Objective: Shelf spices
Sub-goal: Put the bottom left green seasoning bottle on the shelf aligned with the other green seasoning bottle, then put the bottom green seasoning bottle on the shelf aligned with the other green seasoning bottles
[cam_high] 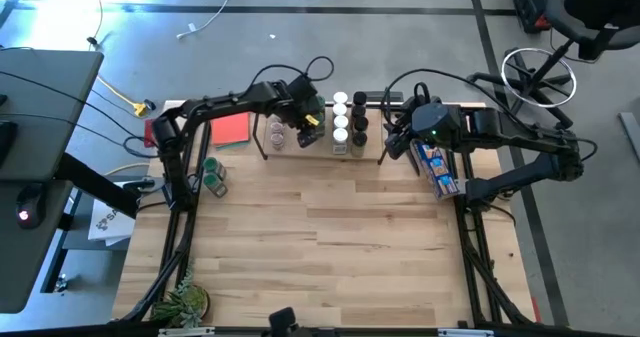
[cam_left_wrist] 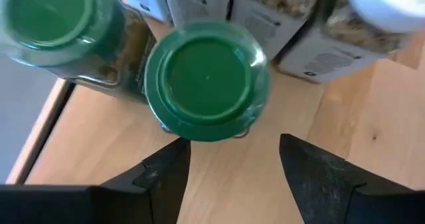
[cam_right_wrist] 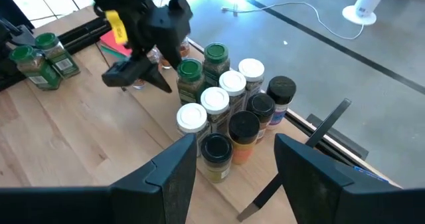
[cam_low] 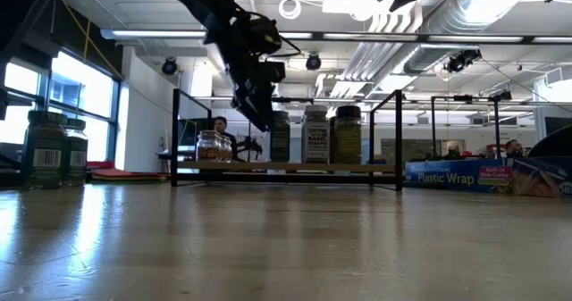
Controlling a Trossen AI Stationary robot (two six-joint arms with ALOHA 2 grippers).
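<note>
Just above the shelf point(cam_high: 300, 149), near top centre of the high view, your left pincer point(cam_left_wrist: 232, 167) hangs spread and empty. Straight ahead between its fingers a green-lidded jar point(cam_left_wrist: 206, 81) stands upright among the other jars point(cam_right_wrist: 229, 121). Your right pincer point(cam_right_wrist: 232, 164) waits spread, farther off.

Table point(cam_high: 330, 247): light wood planks, smooth, faint sheen
Shelf point(cam_low: 286, 166): pale wood board, thin black metal wire ends
Green lid point(cam_left_wrist: 206, 81): smooth glossy plastic
Fingers point(cam_left_wrist: 325, 181): matt black
</note>
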